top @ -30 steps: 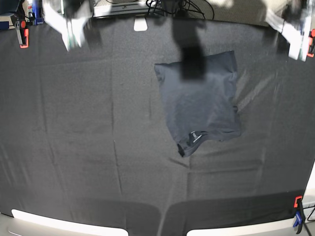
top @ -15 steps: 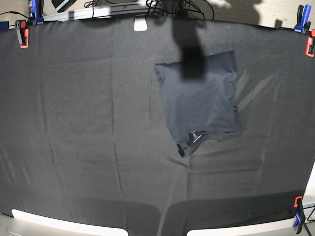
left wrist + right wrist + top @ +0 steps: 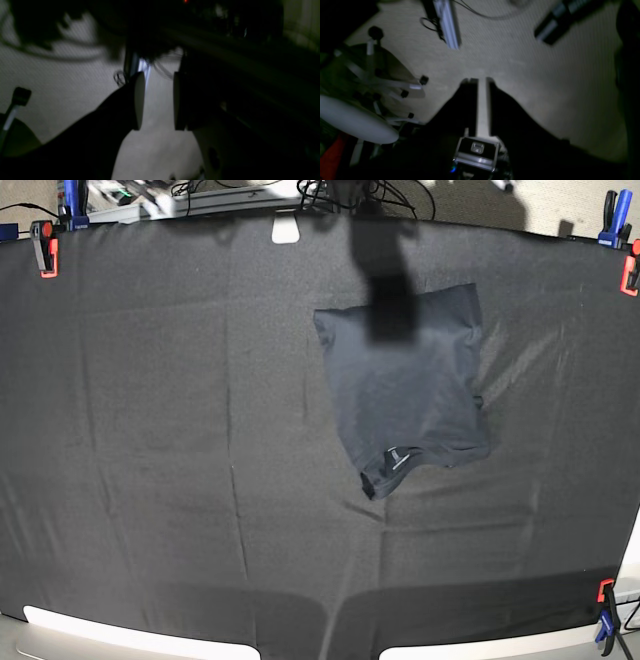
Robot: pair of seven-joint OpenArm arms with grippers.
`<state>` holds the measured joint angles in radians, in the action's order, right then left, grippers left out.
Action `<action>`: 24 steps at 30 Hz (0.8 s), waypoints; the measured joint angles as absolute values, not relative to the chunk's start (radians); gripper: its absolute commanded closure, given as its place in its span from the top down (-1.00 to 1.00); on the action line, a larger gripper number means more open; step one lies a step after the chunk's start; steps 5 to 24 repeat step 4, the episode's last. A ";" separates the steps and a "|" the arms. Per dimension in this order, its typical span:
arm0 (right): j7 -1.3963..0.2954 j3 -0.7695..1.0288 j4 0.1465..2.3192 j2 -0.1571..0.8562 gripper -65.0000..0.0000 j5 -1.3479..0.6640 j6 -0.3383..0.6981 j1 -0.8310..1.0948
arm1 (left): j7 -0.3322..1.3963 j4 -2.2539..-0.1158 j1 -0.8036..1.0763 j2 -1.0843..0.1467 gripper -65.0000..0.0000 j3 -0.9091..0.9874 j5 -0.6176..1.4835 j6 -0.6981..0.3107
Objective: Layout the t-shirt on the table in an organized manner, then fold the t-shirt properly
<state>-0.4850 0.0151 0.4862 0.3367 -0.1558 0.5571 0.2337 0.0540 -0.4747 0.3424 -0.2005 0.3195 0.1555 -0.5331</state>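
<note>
The t-shirt (image 3: 408, 385) was seen folded into a compact rectangle, right of centre on the bench (image 3: 150, 430). The left end effector (image 3: 156, 100) was parted, empty; the right end effector (image 3: 482, 83) narrowly parted, empty, above the floor (image 3: 520, 62).

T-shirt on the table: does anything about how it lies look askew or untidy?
Yes. The folded t-shirt sits rotated against the table edges, right of centre. Its near edge is uneven: one corner juts out toward the front, with a small tag showing. Both tools are off the table, holding nothing.
</note>
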 measured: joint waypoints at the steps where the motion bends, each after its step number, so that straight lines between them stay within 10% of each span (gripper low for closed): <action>1: -0.467 0.002 0.486 0.324 -0.49 -0.156 0.557 0.227 | 0.052 -0.475 0.337 -0.195 -0.45 0.320 0.147 -0.495; 24: -0.435 -0.013 0.486 0.284 -0.46 -0.157 0.557 0.224 | 0.055 -0.473 0.326 -0.178 -0.45 0.320 0.065 -0.456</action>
